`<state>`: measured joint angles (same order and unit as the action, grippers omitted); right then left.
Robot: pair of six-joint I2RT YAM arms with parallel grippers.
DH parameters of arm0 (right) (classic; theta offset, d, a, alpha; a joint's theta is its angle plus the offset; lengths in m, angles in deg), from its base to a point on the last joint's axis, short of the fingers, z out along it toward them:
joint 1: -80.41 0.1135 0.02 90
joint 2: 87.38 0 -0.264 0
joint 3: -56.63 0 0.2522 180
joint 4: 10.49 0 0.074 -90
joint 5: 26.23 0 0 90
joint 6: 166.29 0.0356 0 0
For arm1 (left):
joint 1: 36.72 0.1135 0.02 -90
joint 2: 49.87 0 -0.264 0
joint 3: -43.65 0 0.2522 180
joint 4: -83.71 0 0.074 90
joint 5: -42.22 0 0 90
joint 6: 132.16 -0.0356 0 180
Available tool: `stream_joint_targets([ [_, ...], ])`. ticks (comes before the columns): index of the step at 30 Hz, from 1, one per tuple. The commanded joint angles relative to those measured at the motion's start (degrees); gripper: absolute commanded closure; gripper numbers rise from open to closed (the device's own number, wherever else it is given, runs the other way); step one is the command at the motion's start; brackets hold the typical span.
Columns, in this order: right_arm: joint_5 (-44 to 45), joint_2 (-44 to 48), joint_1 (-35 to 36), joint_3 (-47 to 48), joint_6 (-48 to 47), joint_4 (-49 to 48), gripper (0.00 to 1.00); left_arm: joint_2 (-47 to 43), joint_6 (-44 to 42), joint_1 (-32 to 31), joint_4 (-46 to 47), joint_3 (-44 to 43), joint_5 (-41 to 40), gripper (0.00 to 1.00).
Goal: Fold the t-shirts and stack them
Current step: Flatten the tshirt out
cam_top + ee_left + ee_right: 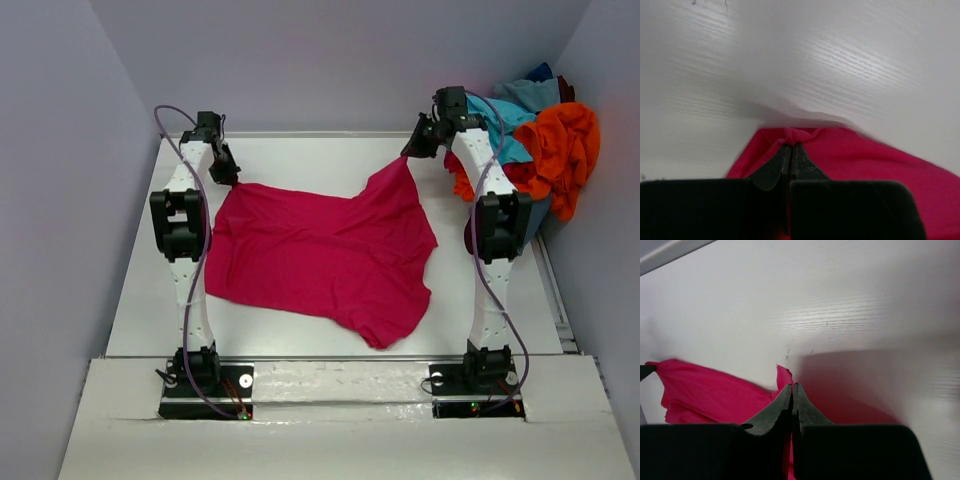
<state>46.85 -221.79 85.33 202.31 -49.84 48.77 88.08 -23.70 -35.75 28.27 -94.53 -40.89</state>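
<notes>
- Your left claw (224, 175) is clenched on the far left corner of the crimson shirt (320, 255), low over the surface (300, 150).
- In the left wrist view, the jaws stand together with a small bunch of cloth pinched at the tips. From there the crimson shirt (865, 165) spreads down and to the right, flat on the white surface (840, 60).
- Your right claw (410, 150) is clenched on the shirt's far right corner. The cloth rises from the body of the shirt to the claw in a narrow peak.
- In the right wrist view, a small tab of cloth shows just above the closed tips, and the rest of the shirt (710, 390) trails off to the left.
- The shirt lies spread out between your two arms in the middle of the surface. It is mostly flat, with soft wrinkles.
- Its near edge slants, and one lobe reaches toward the near side, closer to your right arm.
- The pile (540, 140) of other shirts sits at the far right corner, on the outer side of your right arm and apart from the crimson shirt.
- In it, an orange shirt (568, 145) lies on top at the right, a turquoise shirt (505, 125) beside it, and a dark blue shirt (541, 72) at the back.
</notes>
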Motion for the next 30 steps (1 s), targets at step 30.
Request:
stream_joint_targets([
  [30,5.85,3.01,-0.01,10.82,-2.90,5.40,0.93,-5.15,-2.20,-0.88,7.13,-10.05,-1.88,0.94],
])
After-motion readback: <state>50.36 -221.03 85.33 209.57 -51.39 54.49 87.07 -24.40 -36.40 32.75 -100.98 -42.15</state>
